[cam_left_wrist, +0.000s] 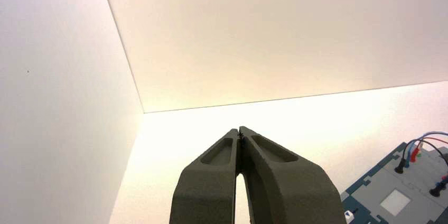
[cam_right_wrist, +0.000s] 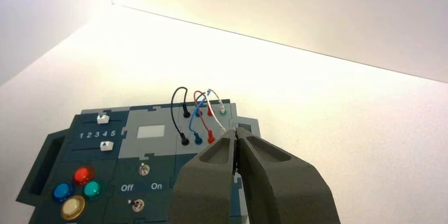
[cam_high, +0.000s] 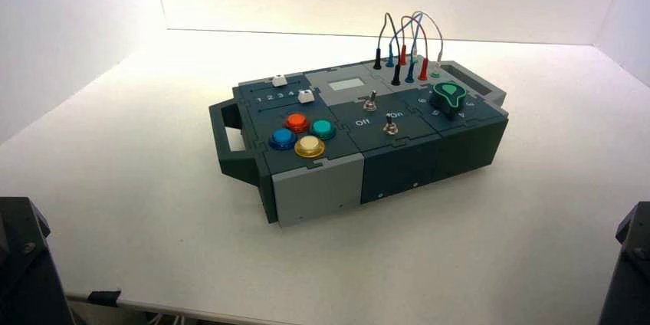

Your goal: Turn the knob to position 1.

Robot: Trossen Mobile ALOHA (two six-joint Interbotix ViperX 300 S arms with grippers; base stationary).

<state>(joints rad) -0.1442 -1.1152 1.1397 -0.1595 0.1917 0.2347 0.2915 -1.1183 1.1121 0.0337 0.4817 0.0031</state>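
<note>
So from where I'm standing, the knob (cam_high: 448, 98) sits on the box (cam_high: 318, 194), right-hand end, just nearer the arms than the wires (cam_high: 411, 45). Nobody's touching it. Left gripper (cam_left_wrist: 239, 130) is parked well off the box's left side, fingertips closed together on nothing; right gripper (cam_right_wrist: 236, 131) waits off the box's right side, also closed and empty. I'd say the turn hasn't started: reach, grip and twist all look left to do. Can't read the knob's setting from here, and in the right wrist view the gripper blocks it.
</note>
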